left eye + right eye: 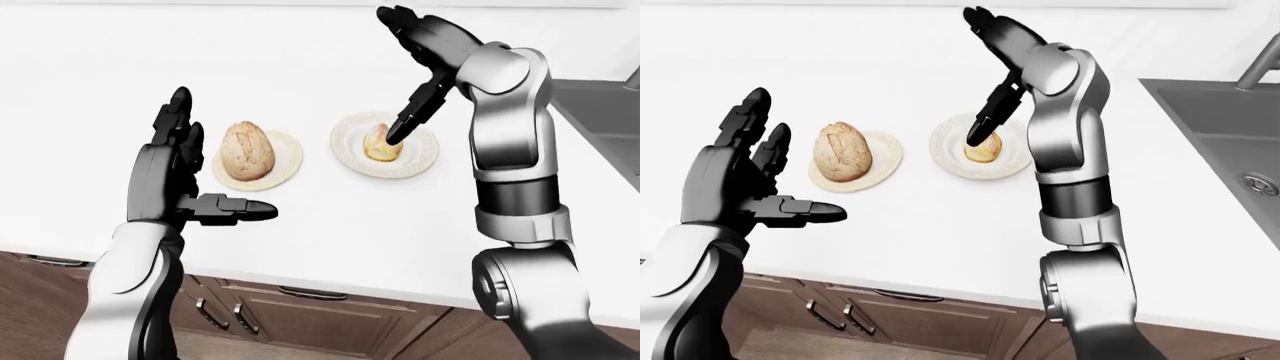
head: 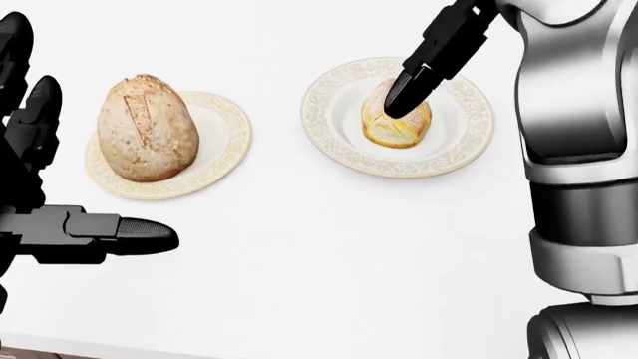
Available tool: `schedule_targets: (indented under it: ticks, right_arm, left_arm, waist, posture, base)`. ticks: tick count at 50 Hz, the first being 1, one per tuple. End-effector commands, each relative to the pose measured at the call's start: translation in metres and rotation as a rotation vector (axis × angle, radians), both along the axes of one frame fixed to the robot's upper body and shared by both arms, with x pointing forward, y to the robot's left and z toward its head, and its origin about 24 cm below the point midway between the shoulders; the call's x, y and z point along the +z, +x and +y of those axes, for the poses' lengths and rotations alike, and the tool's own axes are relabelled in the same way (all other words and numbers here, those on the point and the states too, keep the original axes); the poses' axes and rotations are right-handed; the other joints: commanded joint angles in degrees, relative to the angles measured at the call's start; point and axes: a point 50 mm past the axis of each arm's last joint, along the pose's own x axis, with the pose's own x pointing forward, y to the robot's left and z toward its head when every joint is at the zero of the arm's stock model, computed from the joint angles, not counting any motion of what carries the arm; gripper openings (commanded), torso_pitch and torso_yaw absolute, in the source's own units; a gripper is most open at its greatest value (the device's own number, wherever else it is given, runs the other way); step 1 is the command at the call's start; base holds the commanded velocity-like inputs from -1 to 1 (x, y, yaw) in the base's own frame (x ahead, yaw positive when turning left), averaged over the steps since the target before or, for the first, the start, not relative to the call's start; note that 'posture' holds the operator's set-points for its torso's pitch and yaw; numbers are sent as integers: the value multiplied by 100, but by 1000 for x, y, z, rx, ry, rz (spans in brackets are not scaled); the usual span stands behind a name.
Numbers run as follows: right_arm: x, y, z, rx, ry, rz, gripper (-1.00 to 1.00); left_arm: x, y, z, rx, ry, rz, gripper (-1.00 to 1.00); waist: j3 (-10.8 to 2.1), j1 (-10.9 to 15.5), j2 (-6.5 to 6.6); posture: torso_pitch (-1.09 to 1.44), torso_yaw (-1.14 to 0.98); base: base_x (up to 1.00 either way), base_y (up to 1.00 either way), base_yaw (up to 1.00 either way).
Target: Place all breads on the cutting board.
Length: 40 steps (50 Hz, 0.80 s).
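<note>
A large brown loaf (image 2: 146, 127) lies on a cream plate (image 2: 227, 142) at the left of the head view. A small yellow bun (image 2: 401, 129) lies on a second cream plate (image 2: 334, 112) to its right. My right hand (image 1: 393, 75) is open above that plate, its fingers raised and its thumb (image 2: 424, 71) pointing down with the tip over the bun; I cannot tell whether it touches. My left hand (image 1: 798, 161) is open and empty, held left of the loaf, its thumb pointing right. No cutting board shows.
Both plates sit on a white counter (image 1: 330, 225). A grey sink (image 1: 1210, 127) with a faucet (image 1: 1260, 64) lies at the right. Brown cabinet drawers with handles (image 1: 310, 292) run below the counter's near edge.
</note>
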Motion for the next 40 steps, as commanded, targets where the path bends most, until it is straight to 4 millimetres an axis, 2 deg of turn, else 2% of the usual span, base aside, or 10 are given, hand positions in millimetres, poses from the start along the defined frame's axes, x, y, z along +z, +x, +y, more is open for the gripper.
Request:
schedule_targets:
  ticks: [1,2,8,14,27,40]
  right_arm:
    - [17,-7,1,13,-5,-69,100]
    - [16,-7,2,17,-6,-64,93]
    - [8,-2,3,15,0,-44,81]
    - [5,-2,2,17,-6,-29,57]
    - [-19,1,4,28,-21,16,58]
    - [-33,11,2,12,-22,33,58]
  left_arm:
    - [12,-3,-1,-1,13,-79,100]
    - [12,-3,-2,-2,13,-79,100]
    - [11,-3,-1,-2,13,-77,100]
    - [13,-3,-1,-1,15,-80,100]
    - [12,-3,0,1,9,-77,100]
    - [7,-3,1,3,7,-71,100]
  waist:
    - [-157,-1,7]
    - [-157,-2,7]
    - [-163,-14,15]
    - [-159,-15,13]
    - [-146,-24,16]
    - [-162,-23,22]
  posture:
    - [0,0]
    - [0,0]
    - [0,0]
    - [0,0]
    - [0,0]
    - [0,0]
  base:
    - [0,0,0]
    - [0,0,0]
    - [0,0,0]
    - [0,0,0]
    - [0,0,0]
    - [0,0,0]
